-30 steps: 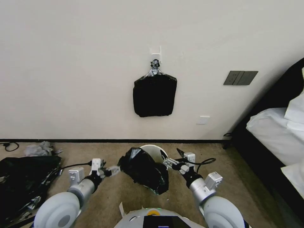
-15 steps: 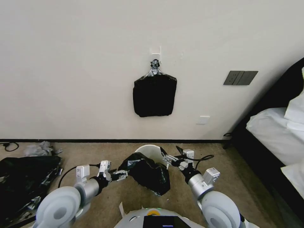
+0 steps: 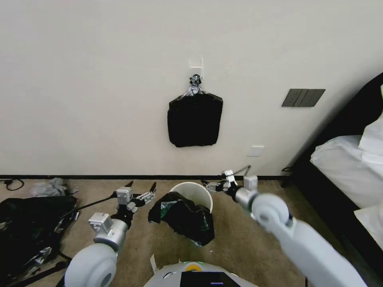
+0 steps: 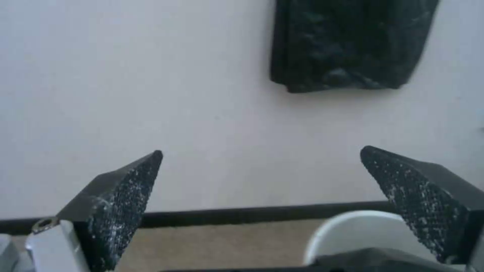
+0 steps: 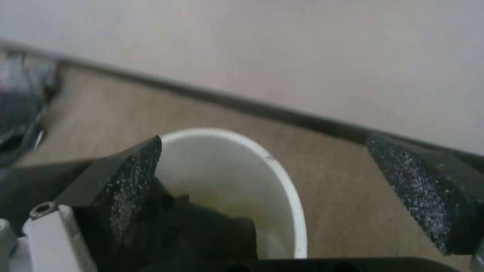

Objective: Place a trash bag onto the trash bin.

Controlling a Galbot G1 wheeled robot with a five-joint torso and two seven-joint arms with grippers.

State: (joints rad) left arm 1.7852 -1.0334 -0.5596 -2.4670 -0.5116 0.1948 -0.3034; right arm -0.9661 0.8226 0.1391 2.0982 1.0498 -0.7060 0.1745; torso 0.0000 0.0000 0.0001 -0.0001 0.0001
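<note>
On the carpeted floor before a pale wall, the left claw [image 3: 141,188] and right claw [image 3: 208,184] are held wide open and empty on either side of the trash bin [image 3: 198,191]. The trash bag [image 3: 181,216] is draped over the bin's near rim only, so the lining is judged unfinished.

A bedroom, possibly in a hotel, is indicated. A bed with white bedding [image 3: 343,167] on a dark frame is seen at the right edge. The floor is covered with tan carpet [image 3: 239,243], edged by a dark skirting board [image 3: 79,177]. A dark switch panel [image 3: 303,97] and a white socket [image 3: 255,151] are fitted to the cream wall [image 3: 87,87].
</note>
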